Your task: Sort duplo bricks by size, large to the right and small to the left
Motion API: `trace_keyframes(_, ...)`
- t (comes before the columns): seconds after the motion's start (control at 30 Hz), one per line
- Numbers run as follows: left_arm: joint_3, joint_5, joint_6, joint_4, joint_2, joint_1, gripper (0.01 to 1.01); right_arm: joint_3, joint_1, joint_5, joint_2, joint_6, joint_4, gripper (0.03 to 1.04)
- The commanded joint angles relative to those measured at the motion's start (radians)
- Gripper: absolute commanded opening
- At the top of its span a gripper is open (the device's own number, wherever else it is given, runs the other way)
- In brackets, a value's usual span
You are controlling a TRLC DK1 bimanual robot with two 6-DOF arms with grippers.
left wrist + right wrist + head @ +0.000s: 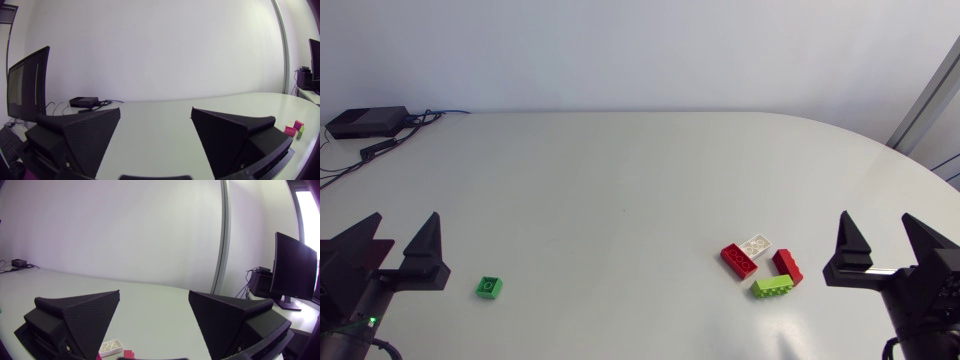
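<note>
Five bricks counted from above: small green brick alone at 7 o'clock on the bench, four longer ones bunched at 4 o'clock. Anything left to sort?

Probably not; looks sorted already, judging by size and side. Worth checking the white brick, at 12 o'clock of the bunch and seeming a shade shorter than the red brick just beside it. Hard to tell.

Fingers?

Left gripper spread wide, holding nothing, at 8 o'clock, small green brick near at its 4 o'clock. Right gripper likewise gaping and empty, at 4 o'clock, bunch near at its 8 o'clock.

And if moving the white one after all?

Come straight down with the right fingers, since hemmed in: red brick at its 7 o'clock, second red brick and long green brick close at 5 o'clock. Lift clear before travelling; no sweeping sideways through the bunch.

Room?

Plenty through the middle and toward 12 o'clock, open bench all the way. Rounded bench edge at 3 o'clock beyond the right gripper, so no pushing outward. Cables and a black box at 10 o'clock, well apart from any likely path
</note>
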Motion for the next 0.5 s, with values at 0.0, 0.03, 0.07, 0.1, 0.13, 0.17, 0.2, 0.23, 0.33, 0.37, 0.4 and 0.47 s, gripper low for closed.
trace_keyframes(0.0,-0.022,0.005,0.013,0.001,-0.018,0.005,0.985,-0.04,0.006,0.005,-0.005,0.02,-0.022,0.99)
trace_keyframes(0.03,-0.022,0.005,0.013,0.001,-0.018,0.005,0.985,-0.04,0.004,0.005,-0.006,0.02,-0.022,0.99)
trace_keyframes(0.07,-0.022,0.005,0.013,0.001,-0.018,0.005,0.985,-0.04,0.004,0.005,-0.005,0.02,-0.022,0.99)
trace_keyframes(0.1,-0.022,0.005,0.013,0.001,-0.018,0.005,0.985,-0.04,0.004,0.005,-0.006,0.02,-0.022,0.99)
trace_keyframes(0.13,-0.022,0.005,0.013,0.001,-0.018,0.005,0.985,-0.04,-0.002,0.005,-0.005,0.02,-0.022,0.99)
trace_keyframes(0.17,-0.022,0.005,0.013,0.001,-0.018,0.005,0.985,-0.04,-0.011,0.005,-0.005,0.02,-0.024,0.99)
trace_keyframes(0.2,-0.022,0.005,0.013,0.001,-0.018,0.005,0.985,-0.04,-0.022,0.005,-0.005,0.02,-0.024,0.99)
trace_keyframes(0.23,-0.022,0.005,0.013,0.001,-0.018,0.005,0.985,-0.04,-0.034,0.005,-0.006,0.02,-0.024,0.99)
trace_keyframes(0.33,-0.022,0.005,0.013,0.001,-0.018,0.005,0.985,-0.041,-0.101,-0.247,-0.011,0.015,-0.047,0.99)
trace_keyframes(0.37,-0.022,0.005,0.013,0.001,-0.018,0.005,0.985,-0.041,-0.135,-0.314,-0.011,0.015,-0.055,0.99)
trace_keyframes(0.4,-0.022,0.005,0.013,0.001,-0.018,0.005,0.985,-0.041,-0.161,-0.344,-0.012,0.015,-0.058,0.99)
trace_keyframes(0.47,-0.022,0.005,0.013,0.001,-0.018,0.005,0.985,-0.041,-0.195,-0.348,-0.016,0.015,-0.056,0.99)
